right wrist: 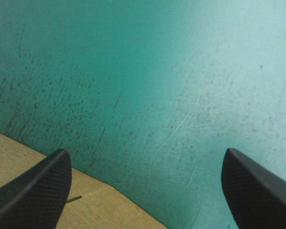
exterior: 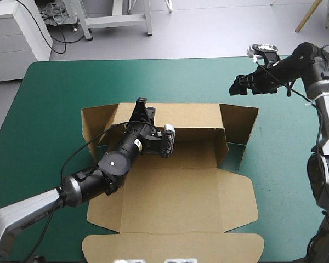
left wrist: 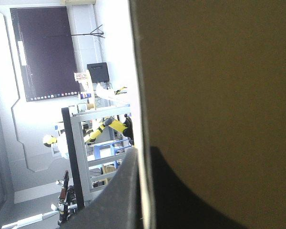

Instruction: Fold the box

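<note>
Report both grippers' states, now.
Left gripper: shut on the box, pinching its raised far wall.
Right gripper: open, holding nothing, above the teal-green cover beside the box.

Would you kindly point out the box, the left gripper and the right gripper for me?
box (exterior: 175, 203): high view, on its flat middle panel.
left gripper (exterior: 141, 102): high view, fingertips at the box's far wall.
right gripper (exterior: 233, 87): high view, between its fingertips.

Brown box (exterior: 175, 192) mid-table: back wall raised, lid flat.
</note>
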Action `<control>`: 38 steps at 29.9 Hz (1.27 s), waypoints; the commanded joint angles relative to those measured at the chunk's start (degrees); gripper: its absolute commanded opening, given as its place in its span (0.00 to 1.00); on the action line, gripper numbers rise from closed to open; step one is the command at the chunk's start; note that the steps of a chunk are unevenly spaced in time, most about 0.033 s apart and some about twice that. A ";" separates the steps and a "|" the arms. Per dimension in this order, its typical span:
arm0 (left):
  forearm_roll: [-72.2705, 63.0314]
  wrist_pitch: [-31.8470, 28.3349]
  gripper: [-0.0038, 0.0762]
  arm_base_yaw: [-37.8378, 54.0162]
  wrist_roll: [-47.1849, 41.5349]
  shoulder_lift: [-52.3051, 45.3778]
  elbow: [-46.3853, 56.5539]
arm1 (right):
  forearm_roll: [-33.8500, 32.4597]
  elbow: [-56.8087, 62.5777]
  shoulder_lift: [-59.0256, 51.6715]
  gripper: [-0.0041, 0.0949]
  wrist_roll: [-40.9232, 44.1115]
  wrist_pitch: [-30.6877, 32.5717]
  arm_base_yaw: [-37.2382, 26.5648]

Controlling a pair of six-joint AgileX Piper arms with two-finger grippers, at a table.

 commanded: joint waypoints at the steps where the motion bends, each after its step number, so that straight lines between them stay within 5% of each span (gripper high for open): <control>1: -0.32 -1.46 0.04 -0.42 -0.41 -0.83 -0.92 | 1.37 -1.49 -2.70 0.82 1.95 -0.08 -0.01; 11: -0.55 1.02 0.04 -0.42 -0.35 -0.83 -0.92 | 0.06 3.90 -4.60 0.72 4.95 -0.08 -0.01; 20: -0.96 1.24 0.04 -0.42 -1.73 -0.83 -0.92 | 0.74 16.39 -14.20 0.72 -0.60 -0.82 -0.01; 30: -0.96 1.01 0.04 -0.42 -1.96 -0.83 -0.92 | 15.40 41.03 -27.49 0.72 -25.72 -16.41 -0.01; 38: -0.96 1.01 0.04 -0.42 -1.96 -0.83 -0.92 | 17.97 46.62 -30.04 0.72 -34.13 -16.13 0.44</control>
